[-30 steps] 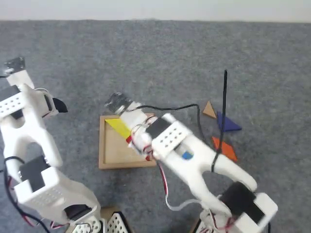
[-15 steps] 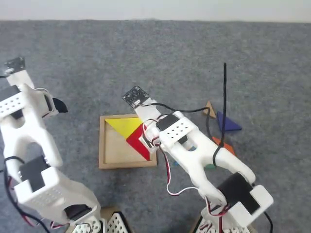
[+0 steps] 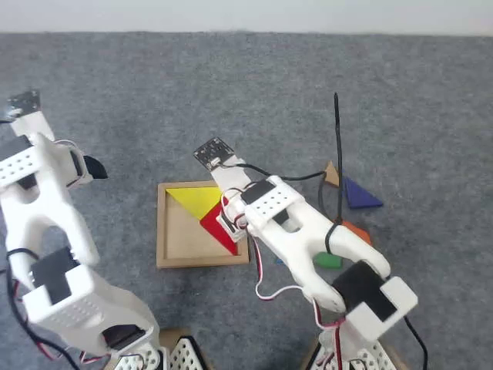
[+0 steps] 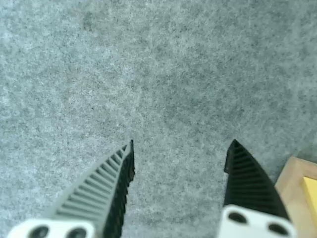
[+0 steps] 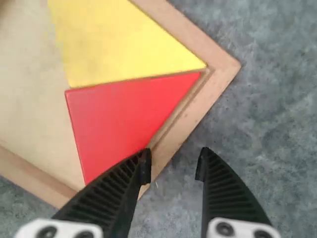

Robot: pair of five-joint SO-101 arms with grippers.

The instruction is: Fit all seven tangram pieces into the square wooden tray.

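Now the right hand (image 5: 174, 158), parted and empty over the square wooden tray's (image 5: 196, 119) rim, should rise straight up, sparing the seated flat red triangle (image 5: 119, 119).

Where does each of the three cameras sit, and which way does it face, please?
High view: fixed overhead, looking down on the left arm, the right arm, the wooden tray and a blue triangle off to one side.
Left wrist view: on the left arm's wrist, facing down at carpet; the open left gripper shows, a tray corner beside it.
Right wrist view: on the right arm's wrist, facing down at the tray's corner; the open right gripper hangs by the red triangle.
Shared: all three show the tray.
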